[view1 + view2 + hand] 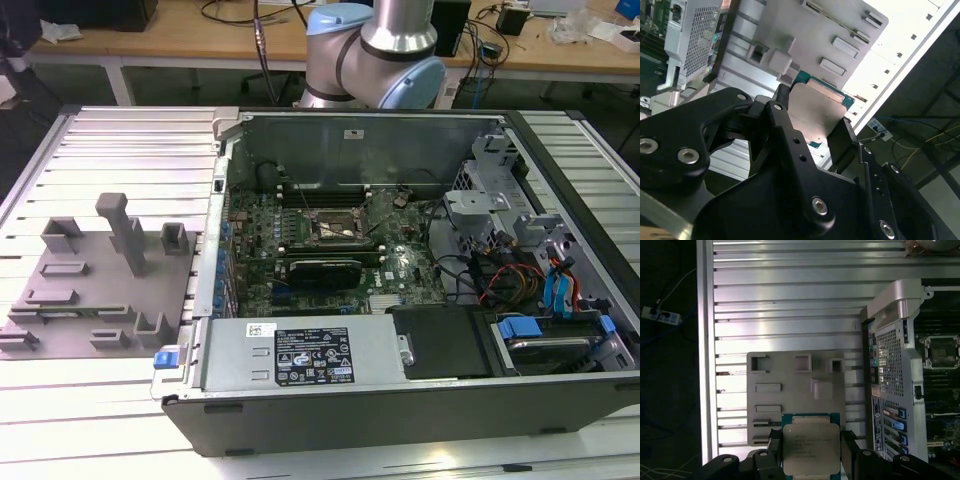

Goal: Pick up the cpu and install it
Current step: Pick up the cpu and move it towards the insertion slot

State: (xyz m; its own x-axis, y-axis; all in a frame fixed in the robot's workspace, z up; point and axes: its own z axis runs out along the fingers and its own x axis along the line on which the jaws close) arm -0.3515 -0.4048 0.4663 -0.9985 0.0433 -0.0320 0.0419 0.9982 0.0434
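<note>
**Wrist views.** The gripper (811, 451) holds the cpu (811, 447) edge-on between its two black fingers (848, 450), which are clamped against opposite sides of the chip. In the first wrist view the cpu's pale metal top faces the camera, with a thin green border showing along its far edge. The second wrist view shows the same grip from the side: the gripper (812, 120) has one finger (841, 142) pressed to the chip's edge, and the cpu (815, 110) lies flat between the pads.

**Setting.** Behind the cpu lies the grey plastic tray (790, 377) with its recesses and raised blocks, resting on the ribbed aluminium table (790, 305). The chip appears to be held clear above the tray rather than resting on it, though the views do not settle this. Just beside the tray stands the open computer case (892, 355), inside which the dark socket (941, 351) with its metal frame is visible, well apart from the chip.

**Exterior view.** The tray (90, 290) sits at the exterior view's left of the case (300, 410). The socket (331, 225) lies near the middle of the motherboard. The arm (375, 55) rises behind the case.
</note>
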